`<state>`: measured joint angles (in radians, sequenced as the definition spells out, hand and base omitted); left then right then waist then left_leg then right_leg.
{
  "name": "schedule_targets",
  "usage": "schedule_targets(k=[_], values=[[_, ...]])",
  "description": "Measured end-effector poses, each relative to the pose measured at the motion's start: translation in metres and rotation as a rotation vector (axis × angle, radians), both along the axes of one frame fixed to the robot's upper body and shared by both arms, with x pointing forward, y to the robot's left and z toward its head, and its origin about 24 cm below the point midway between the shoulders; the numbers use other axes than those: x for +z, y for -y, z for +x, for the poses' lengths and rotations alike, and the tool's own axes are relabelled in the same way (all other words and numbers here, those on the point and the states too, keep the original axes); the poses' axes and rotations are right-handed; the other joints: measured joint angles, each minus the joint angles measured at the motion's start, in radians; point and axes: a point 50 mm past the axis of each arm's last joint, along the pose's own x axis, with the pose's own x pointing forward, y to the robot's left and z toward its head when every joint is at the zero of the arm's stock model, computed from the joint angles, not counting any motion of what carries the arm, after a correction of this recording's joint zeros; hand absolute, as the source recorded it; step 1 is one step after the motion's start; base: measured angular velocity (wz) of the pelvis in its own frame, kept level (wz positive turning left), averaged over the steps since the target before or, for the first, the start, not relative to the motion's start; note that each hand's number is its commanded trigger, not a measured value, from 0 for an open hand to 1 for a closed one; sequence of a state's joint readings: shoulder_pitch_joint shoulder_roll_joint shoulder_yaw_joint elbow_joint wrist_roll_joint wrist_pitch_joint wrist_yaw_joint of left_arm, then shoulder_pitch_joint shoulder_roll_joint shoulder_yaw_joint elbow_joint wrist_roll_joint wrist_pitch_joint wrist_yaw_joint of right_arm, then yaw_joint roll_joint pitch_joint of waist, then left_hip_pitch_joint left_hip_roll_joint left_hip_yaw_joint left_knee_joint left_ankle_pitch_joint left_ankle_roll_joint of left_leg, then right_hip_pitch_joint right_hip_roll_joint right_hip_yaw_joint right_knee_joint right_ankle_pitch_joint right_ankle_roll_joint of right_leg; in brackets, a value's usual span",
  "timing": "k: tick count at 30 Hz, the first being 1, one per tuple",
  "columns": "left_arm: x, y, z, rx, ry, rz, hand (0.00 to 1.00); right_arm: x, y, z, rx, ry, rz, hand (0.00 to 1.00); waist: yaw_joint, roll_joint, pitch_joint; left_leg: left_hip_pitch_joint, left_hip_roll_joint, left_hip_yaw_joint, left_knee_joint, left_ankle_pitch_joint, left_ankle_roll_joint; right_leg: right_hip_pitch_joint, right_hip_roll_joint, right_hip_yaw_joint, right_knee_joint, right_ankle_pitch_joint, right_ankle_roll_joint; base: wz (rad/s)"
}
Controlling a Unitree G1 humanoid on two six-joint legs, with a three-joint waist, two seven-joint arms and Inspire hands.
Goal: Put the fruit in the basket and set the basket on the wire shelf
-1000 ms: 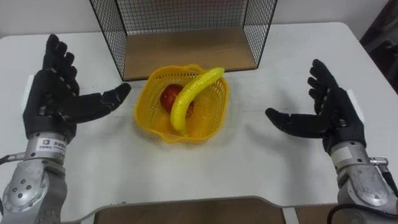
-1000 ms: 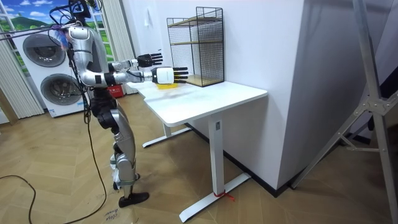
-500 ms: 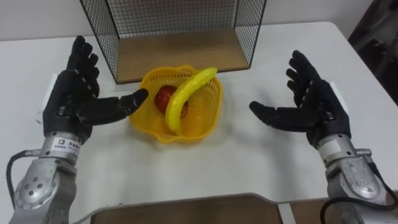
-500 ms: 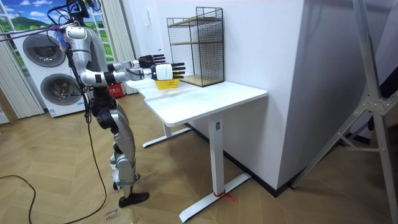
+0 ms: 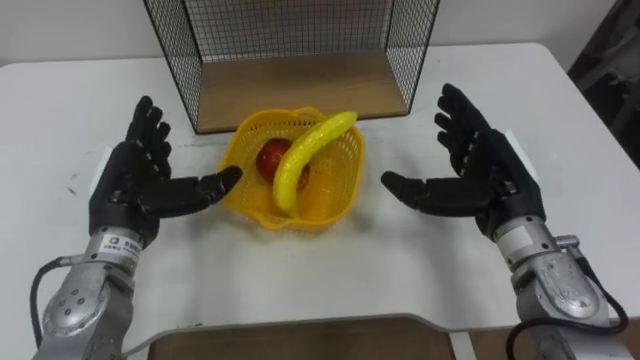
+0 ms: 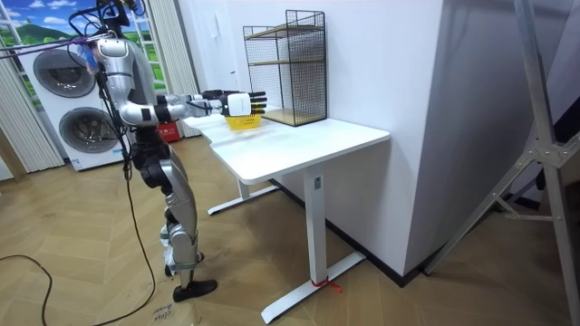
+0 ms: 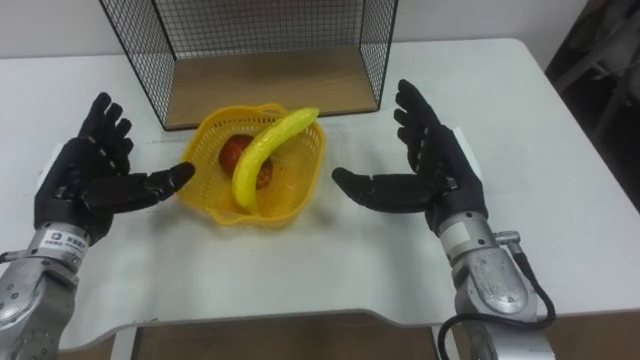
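**Left eye view.** The fruit stage looks complete: a banana [image 5: 305, 155] lies slantwise across the yellow basket [image 5: 300, 216], above a red fruit [image 5: 271, 158] in its bowl. The basket stands on the white table [image 5: 400, 270], just in front of the wire shelf [image 5: 300, 88] and not yet on it. The left hand [image 5: 135, 185] and right hand [image 5: 490, 178] flank the basket with palms turned inward, fingers spread straight and thumbs aimed at it. Both hands are released and grasp nothing.

**Right eye view.** A plain gap separates the right thumb from the basket wall. The left thumb tip is close to the rim, but contact cannot be told.

**Room view.** The robot stands upright at the table end on the room view's left, with both forearms held out level over the tabletop. What is left, by judgement, is to press the hands against the basket's sides, lift it and place it on the shelf
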<state>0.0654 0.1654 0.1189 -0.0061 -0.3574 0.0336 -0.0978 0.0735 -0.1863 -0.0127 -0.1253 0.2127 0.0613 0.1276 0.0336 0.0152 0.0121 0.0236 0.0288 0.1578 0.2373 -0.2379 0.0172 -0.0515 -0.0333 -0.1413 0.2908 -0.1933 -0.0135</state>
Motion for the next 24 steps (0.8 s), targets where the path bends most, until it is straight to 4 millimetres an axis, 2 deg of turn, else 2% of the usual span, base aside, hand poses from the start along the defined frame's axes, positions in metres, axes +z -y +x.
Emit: schedule_targets(k=[7,13,24], values=[[-0.013,0.017,0.001,-0.056,-0.051,-0.023,0.0,0.0,-0.008,0.001,0.031,-0.001,0.0,0.0,-0.013,0.017,-0.0024,-0.009,0.0,0.001,0.002,0.0,0.0,-0.007,-0.001,0.001,0.001,0.0,0.0,0.0],[-0.02,0.017,0.0,-0.053,-0.08,-0.032,0.0,0.004,-0.01,0.003,0.035,0.017,0.001,0.0,-0.029,0.017,-0.0027,-0.019,0.0,0.001,0.004,0.0,0.0,-0.021,-0.001,0.001,0.006,0.0,0.0,0.0],[-0.028,0.026,-0.001,-0.109,-0.11,-0.039,0.0,0.003,-0.015,0.002,0.08,0.013,0.003,0.0,-0.031,0.013,-0.0014,-0.014,0.0,0.004,0.004,0.0,0.0,-0.018,0.0,0.004,0.005,0.0,0.0,0.0]])
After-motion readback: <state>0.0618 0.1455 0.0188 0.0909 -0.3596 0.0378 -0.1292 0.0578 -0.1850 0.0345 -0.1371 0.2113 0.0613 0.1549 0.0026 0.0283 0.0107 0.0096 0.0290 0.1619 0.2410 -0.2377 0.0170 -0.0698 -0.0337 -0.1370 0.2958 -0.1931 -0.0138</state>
